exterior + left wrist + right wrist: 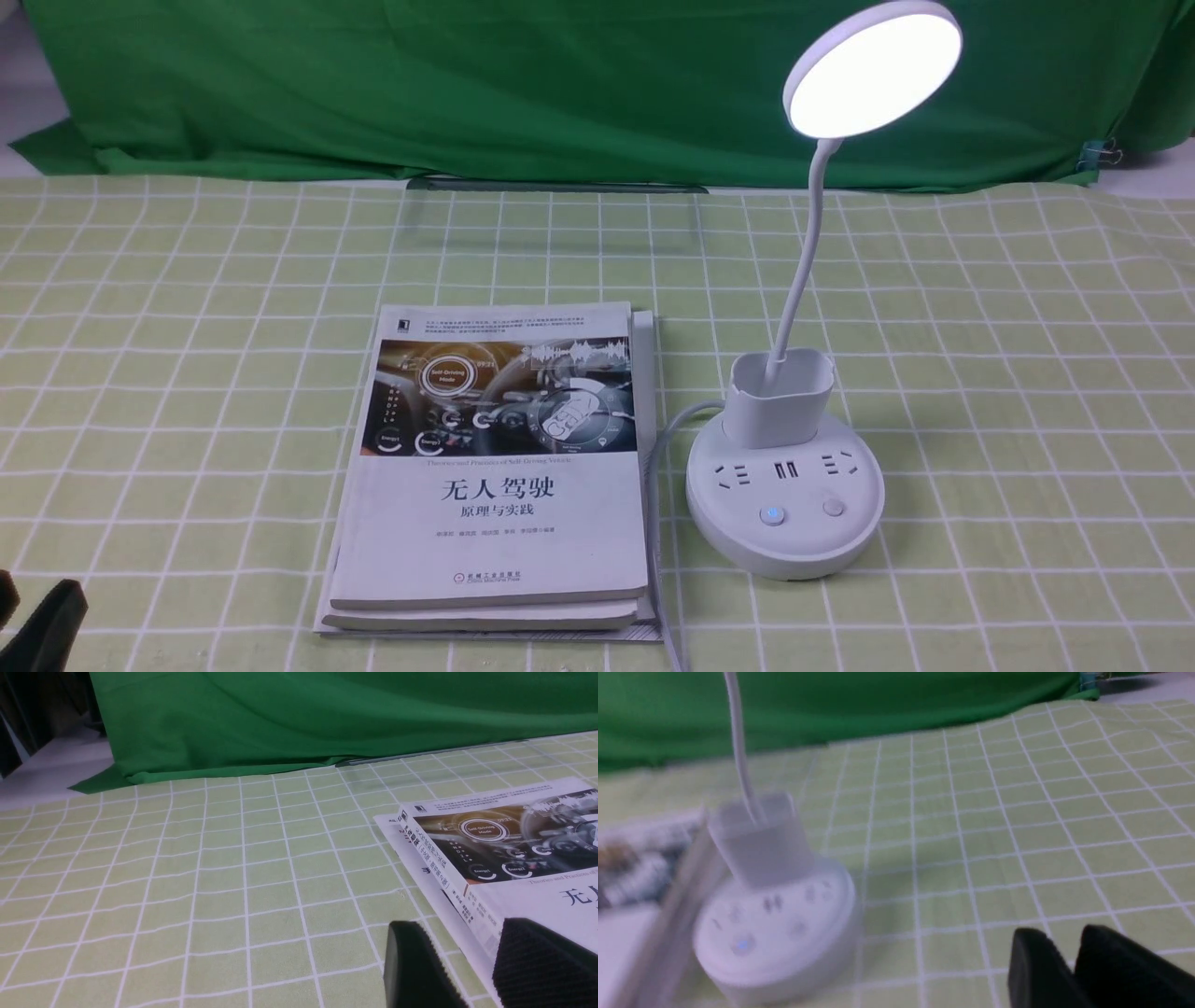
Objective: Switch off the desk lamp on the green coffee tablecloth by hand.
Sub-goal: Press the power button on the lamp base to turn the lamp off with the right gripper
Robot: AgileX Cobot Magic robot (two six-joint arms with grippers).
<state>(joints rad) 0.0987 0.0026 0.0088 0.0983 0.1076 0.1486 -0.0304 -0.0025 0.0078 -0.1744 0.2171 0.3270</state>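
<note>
The white desk lamp (784, 439) stands on the green coffee tablecloth (187, 327), right of centre. Its round disc head (873, 70) is lit. The base (784, 523) has a blue-lit button (771, 515) and a plain button (833, 507). My left gripper (460, 952) is open and empty, well above the cloth (187, 882) beside the books; only its tip (42, 621) shows at the bottom-left corner of the front view. My right gripper (1064, 938) is part open and empty, well above the cloth (1017, 812), apart from the blurred lamp base (775, 933).
A stack of books (495, 467) lies just left of the lamp and also shows in the left wrist view (504, 844). The lamp's grey cord (667, 439) runs between books and base. A dark green backdrop cloth (467, 84) hangs at the far edge.
</note>
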